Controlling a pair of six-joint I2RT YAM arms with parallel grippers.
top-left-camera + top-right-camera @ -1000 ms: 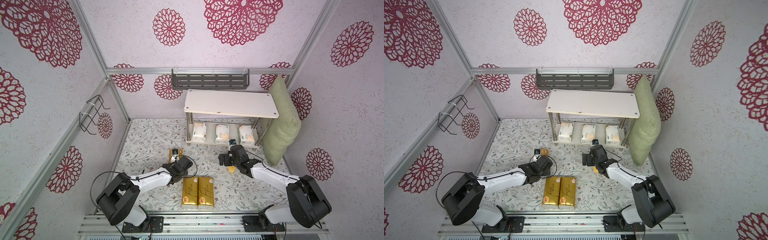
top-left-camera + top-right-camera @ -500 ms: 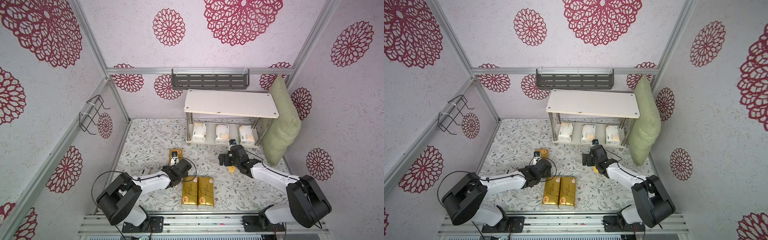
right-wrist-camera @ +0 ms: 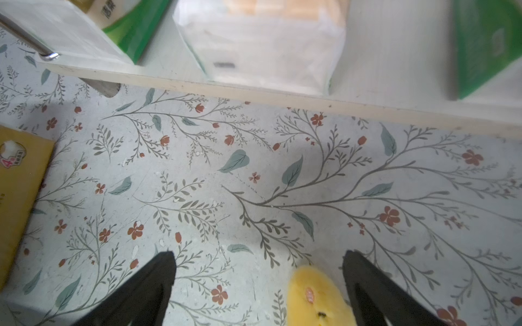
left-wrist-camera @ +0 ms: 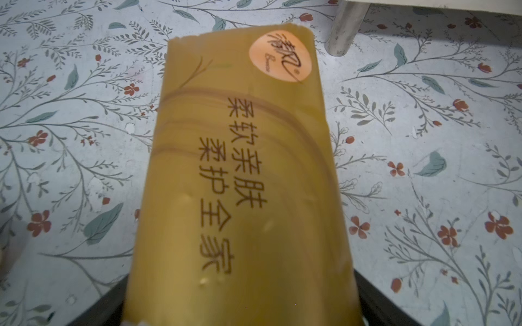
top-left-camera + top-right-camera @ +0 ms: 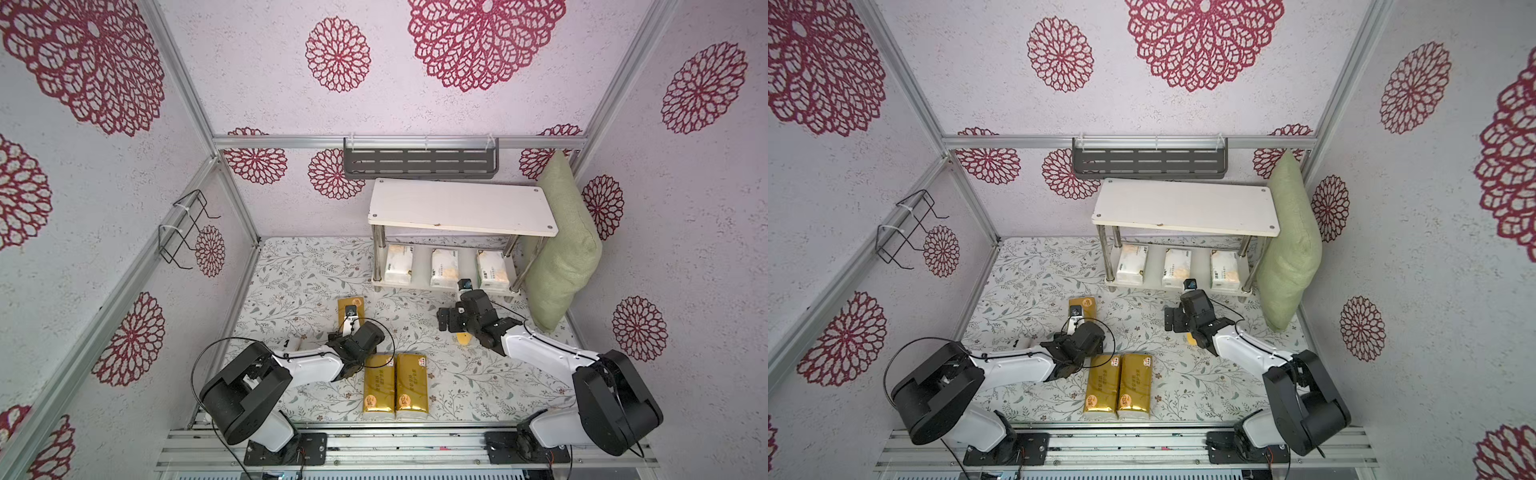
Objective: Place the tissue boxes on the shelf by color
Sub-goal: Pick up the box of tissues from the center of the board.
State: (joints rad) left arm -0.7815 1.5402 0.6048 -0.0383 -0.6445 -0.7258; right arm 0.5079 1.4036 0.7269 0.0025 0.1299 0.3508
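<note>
A gold tissue box point(image 5: 357, 301) point(image 4: 240, 175) lies flat on the flowered floor left of the shelf point(image 5: 461, 205). My left gripper point(image 5: 350, 326) straddles its near end, and in the left wrist view a black finger point(image 4: 372, 296) presses each long side. Two more gold boxes point(image 5: 379, 386) point(image 5: 411, 384) lie side by side at the front. Three white boxes point(image 5: 398, 270) point(image 5: 444, 272) point(image 5: 492, 270) stand in a row on the shelf's lower board. My right gripper point(image 5: 455, 322) point(image 3: 260, 254) hangs open over the floor in front of the shelf, holding nothing.
A small yellow lump point(image 5: 464, 338) point(image 3: 319, 299) lies on the floor beside one right finger. A green pillow point(image 5: 561, 257) leans against the shelf's right end. A grey slotted rack point(image 5: 419, 164) hangs on the back wall, a black wire rack point(image 5: 187, 228) on the left wall.
My left arm has drawn back a little and come down over the gold box's near end, with its jaws narrowing onto the sides. The right arm has not moved.
</note>
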